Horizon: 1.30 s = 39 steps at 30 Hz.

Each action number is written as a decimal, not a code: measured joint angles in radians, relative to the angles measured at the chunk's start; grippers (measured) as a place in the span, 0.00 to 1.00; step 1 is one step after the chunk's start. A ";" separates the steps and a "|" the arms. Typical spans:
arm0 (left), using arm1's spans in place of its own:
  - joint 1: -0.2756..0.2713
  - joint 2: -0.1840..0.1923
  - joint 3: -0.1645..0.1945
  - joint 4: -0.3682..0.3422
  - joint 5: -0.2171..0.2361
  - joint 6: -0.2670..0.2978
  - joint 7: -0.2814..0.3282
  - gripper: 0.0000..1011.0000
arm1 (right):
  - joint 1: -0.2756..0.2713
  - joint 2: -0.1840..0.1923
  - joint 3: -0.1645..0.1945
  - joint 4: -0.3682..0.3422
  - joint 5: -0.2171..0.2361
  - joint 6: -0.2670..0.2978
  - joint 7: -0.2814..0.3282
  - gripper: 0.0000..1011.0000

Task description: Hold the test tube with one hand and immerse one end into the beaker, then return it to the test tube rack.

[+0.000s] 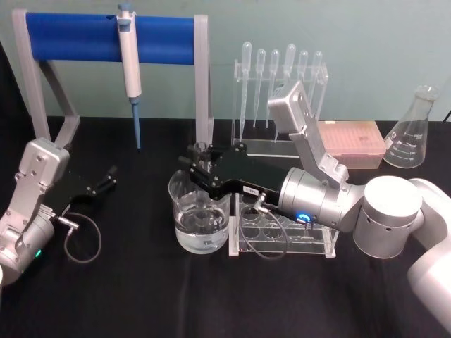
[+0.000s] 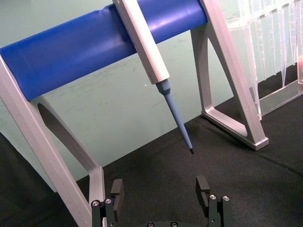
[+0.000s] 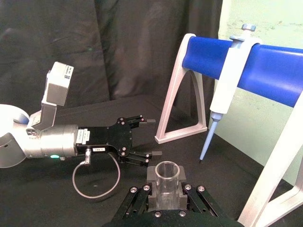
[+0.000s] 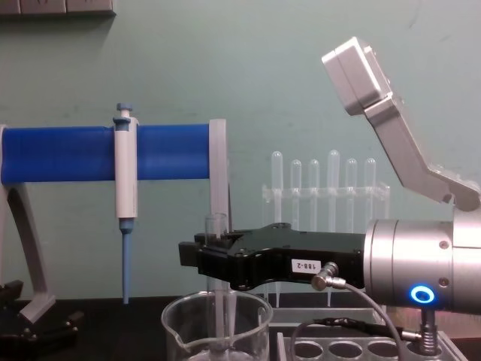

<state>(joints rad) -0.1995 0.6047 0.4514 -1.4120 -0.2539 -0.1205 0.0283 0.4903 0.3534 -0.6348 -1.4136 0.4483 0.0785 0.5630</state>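
Observation:
My right gripper is shut on the test tube, a clear glass cylinder held upright. The tube's lower part reaches down inside the beaker; its tip is cut off by the chest view's edge. Seen from the head, the right gripper hovers over the beaker, which holds clear liquid. The right wrist view looks down into the tube's open rim, clamped between the jaws. My left gripper rests open and idle at the table's left, with nothing between its fingers.
A white-and-blue micropipette hangs on a blue-barred stand at the back left. Behind the beaker stands a rack of plastic pipettes. A clear tube rack sits right of the beaker. A pink box and a conical flask sit far right.

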 joint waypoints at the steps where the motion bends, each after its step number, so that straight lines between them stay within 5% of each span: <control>1: 0.000 0.000 0.000 0.000 0.000 0.000 0.000 0.99 | 0.000 0.000 0.000 0.000 0.000 0.000 0.000 0.22; 39: 0.000 0.000 0.000 0.000 0.000 0.000 0.000 0.99 | 0.000 0.000 0.000 0.000 0.000 0.000 0.000 0.22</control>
<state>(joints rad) -0.1995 0.6047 0.4514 -1.4120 -0.2539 -0.1205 0.0282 0.4903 0.3535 -0.6348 -1.4136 0.4483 0.0785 0.5630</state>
